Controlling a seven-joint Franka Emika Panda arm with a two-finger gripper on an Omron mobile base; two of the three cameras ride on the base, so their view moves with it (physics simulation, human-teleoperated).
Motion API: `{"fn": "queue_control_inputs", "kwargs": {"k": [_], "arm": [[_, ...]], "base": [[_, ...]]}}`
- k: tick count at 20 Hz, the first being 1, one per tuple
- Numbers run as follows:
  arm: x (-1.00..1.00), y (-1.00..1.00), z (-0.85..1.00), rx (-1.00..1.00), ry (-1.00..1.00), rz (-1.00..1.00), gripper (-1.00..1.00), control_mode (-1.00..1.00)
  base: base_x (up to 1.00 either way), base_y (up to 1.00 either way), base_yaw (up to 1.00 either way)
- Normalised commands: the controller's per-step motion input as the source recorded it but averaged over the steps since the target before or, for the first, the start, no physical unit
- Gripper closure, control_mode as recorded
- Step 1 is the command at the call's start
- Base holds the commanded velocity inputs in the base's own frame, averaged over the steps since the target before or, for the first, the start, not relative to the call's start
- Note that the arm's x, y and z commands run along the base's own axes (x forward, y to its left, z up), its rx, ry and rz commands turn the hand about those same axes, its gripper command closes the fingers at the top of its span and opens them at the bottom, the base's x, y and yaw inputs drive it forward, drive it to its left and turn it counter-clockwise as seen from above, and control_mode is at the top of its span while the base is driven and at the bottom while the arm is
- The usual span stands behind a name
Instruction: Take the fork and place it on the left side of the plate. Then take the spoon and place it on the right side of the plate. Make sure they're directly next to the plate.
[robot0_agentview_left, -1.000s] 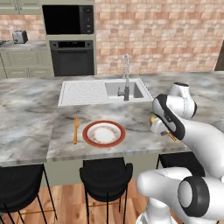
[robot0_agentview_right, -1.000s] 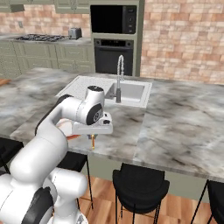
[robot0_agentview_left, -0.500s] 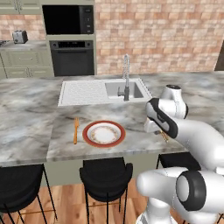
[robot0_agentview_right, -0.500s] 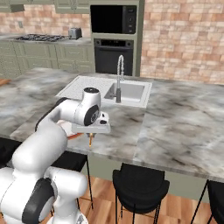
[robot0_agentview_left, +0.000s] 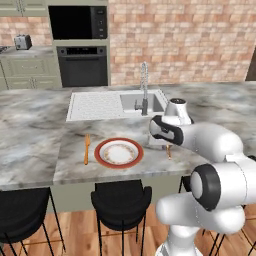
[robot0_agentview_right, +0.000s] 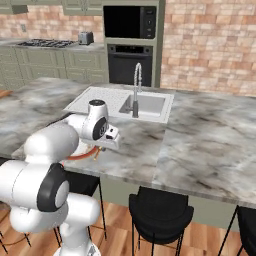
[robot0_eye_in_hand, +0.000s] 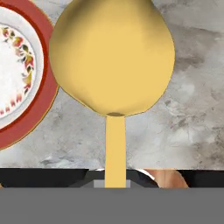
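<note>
The marble worktop (robot0_agentview_left: 35, 150) carries the plate (robot0_agentview_left: 119, 152) near its front edge. The fork (robot0_agentview_left: 86, 148) lies flat just beside the plate's left rim, parallel to it. The tool (robot0_agentview_left: 168, 145) hangs low over the worktop close to the plate's right side, closed on the spoon (robot0_eye_in_hand: 112, 57), handle between the fingers, bowl pointing outward.

A sink (robot0_agentview_left: 145, 102) with a faucet (robot0_agentview_left: 144, 85) sits in the marble counter (robot0_agentview_left: 30, 145).
</note>
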Motion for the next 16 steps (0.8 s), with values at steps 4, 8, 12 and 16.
{"fn": "queue_control_inputs", "kwargs": {"k": [4,8,12,16], "arm": [[0.46,0.12,-0.37,0.0,0.04,-0.24,1.0,-1.0],[0.38,0.02,-0.39,-0.01,0.04,-0.13,1.0,-1.0],[0.35,0.0,-0.37,0.0,0.01,-0.03,1.0,-1.0],[0.37,0.0,-0.26,0.0,0.0,0.0,1.0,-1.0]], "base": [[0.0,0.0,0.0],[0.0,0.0,0.0],[0.0,0.0,0.0],[0.0,0.0,0.0]]}}
